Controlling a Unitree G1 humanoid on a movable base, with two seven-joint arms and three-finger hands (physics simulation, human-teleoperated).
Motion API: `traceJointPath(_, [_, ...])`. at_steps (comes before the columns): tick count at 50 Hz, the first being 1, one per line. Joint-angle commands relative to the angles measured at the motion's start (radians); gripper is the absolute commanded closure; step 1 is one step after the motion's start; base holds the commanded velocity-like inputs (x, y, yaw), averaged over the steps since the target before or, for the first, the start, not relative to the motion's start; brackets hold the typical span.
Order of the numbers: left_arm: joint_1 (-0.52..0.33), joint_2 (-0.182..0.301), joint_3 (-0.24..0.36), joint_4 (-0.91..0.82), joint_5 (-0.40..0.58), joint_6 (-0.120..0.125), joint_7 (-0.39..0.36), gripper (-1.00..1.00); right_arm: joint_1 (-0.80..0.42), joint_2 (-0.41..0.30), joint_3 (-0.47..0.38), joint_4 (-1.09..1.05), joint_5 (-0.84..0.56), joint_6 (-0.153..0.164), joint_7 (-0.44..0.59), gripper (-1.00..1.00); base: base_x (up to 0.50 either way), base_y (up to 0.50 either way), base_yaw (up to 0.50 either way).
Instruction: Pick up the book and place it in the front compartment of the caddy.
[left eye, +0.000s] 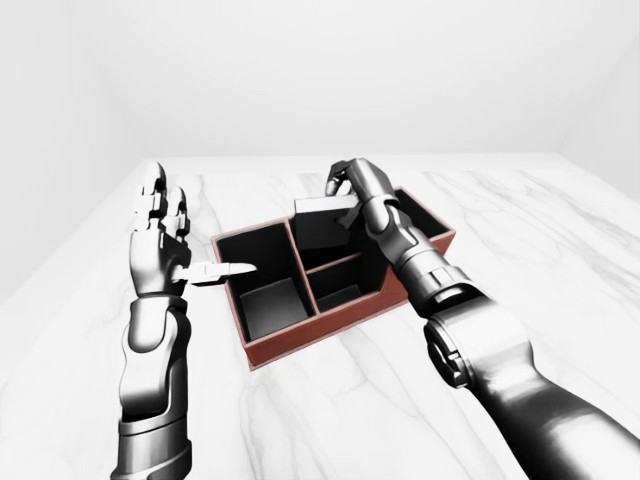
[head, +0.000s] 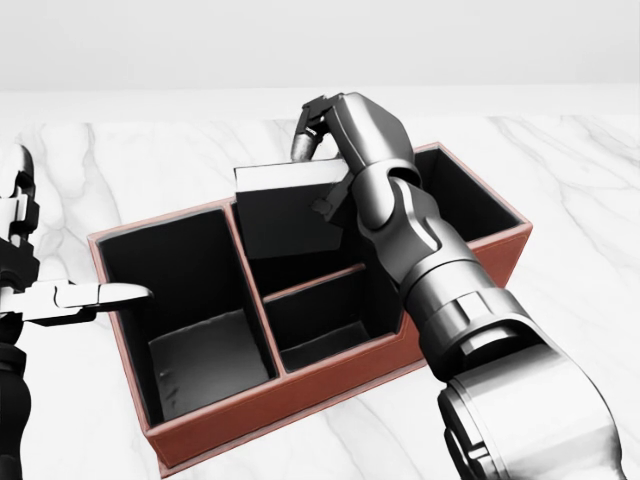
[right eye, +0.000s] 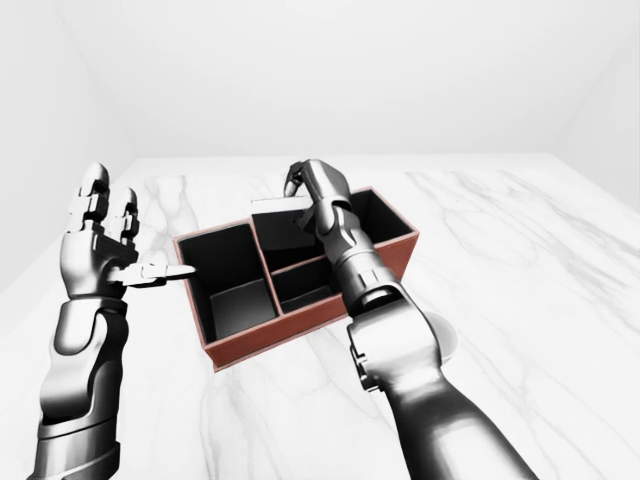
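Holding the book (head: 290, 205) above the caddy (head: 330, 385), the right hand (head: 345, 135) was seen with its fingers clenched over the book's upper edge, so the placing step was judged to be under way and the release not yet made. The book was held nearly upright and slightly tilted, its lower part dipped inside the caddy's walls over the compartment nearest the top of the head view; whether it touched the caddy's floor could not be told. Which compartment counts as the front one could not be settled from the pictures. If the nearer small compartment, toward the bottom of the head view, was meant, the book would need to be lifted clear of the thin divider and carried over it before being lowered; otherwise a straight descent and an opening of the fingers was called for. A catch of the book's corner on the divider was judged the main risk.

The left hand (left eye: 160, 240) was held released beside the caddy's left wall, fingers spread upward and one digit pointing toward the rim, grasping nothing.

The book appeared as a thin, rigid slab with a dark cover and a pale page edge. The caddy was a rectangular box, reddish-brown outside and matte black within, split by straight partitions. It stood on a glossy white marble table (head: 560, 200) with grey veining.
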Motion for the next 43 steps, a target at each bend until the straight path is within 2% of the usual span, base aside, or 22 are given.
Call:
traceJointPath(1, [-0.001,0.003,0.001,-0.004,-0.005,0.0,0.003,-1.0,-0.01,0.002,-0.027,-0.018,-0.027,0.0,-0.003,-0.82,0.0,0.0,0.0])
traceJointPath(2, [-0.001,0.003,0.001,-0.004,-0.005,0.0,0.003,-1.0,-0.009,0.003,-0.031,-0.014,-0.022,0.0,0.004,-1.0,0.0,0.0,0.0])
traceJointPath(28, [-0.006,0.004,0.005,-0.006,-0.008,0.0,0.003,-1.0,0.011,0.003,-0.049,-0.041,0.016,0.0,0.035,-1.0,0.0,0.0,0.0])
traceJointPath(36, [-0.009,0.007,0.007,-0.011,-0.013,0.0,0.009,-1.0,0.058,0.001,-0.059,-0.155,0.096,0.0,0.07,-1.0,0.0,0.0,0.0])
traceJointPath(43, [-0.007,0.008,0.01,-0.029,-0.019,0.0,0.015,-1.0,0.137,-0.006,-0.07,-0.376,0.205,0.0,0.134,-1.0,0.0,0.0,0.0])
